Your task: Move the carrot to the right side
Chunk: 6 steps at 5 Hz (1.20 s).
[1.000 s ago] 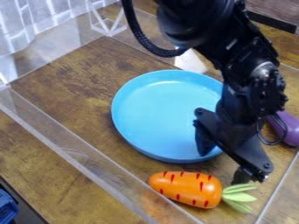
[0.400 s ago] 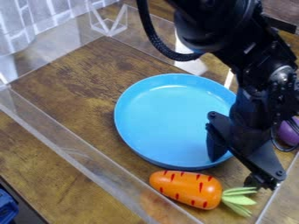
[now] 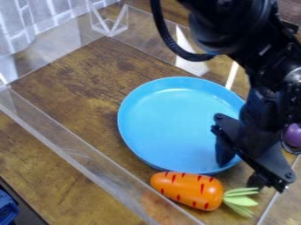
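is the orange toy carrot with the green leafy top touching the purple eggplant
Apart. The camera view shows the orange toy carrot at the bottom and the purple eggplant higher up at the right edge, with wooden table between.

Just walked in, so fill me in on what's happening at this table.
A black robot hand hovers low over the right edge of the blue plate, just above the orange carrot. The carrot lies below the plate in view, apparently not gripped.
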{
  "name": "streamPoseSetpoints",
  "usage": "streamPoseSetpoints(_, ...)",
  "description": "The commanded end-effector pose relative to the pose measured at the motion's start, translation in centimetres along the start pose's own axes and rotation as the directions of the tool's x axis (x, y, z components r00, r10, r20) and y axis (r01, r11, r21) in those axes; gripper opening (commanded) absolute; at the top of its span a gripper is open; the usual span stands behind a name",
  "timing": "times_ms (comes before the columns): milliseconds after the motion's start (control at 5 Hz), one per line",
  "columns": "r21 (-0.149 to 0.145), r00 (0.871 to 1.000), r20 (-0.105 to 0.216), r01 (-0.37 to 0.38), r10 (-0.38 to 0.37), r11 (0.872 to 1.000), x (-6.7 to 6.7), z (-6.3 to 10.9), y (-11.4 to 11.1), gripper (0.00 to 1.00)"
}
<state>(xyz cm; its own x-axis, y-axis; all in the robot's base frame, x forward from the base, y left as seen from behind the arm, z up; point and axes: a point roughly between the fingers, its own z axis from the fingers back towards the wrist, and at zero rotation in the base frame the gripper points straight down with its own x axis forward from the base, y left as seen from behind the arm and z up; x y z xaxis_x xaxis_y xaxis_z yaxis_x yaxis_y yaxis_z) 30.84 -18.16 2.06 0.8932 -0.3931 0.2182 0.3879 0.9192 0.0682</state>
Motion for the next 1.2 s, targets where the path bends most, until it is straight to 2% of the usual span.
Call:
streamPoseSetpoints(0,-0.001,1.0,-0.022,0.002,-0.002,1.0,0.1,-0.9,0.0,0.0)
streamPoseSetpoints(200,0.002,1.0,-0.019,0.007,-0.007,1.0,0.7,-1.4,1.1,0.0)
streamPoseSetpoints(600,0.007,0.997,0.003,0.082,-0.082,0.997,2.4,-0.6,2.8,0.0)
streamPoseSetpoints(1000,0.02,0.995,0.011,0.098,-0.099,0.995,2.9,0.1,2.9,0.0)
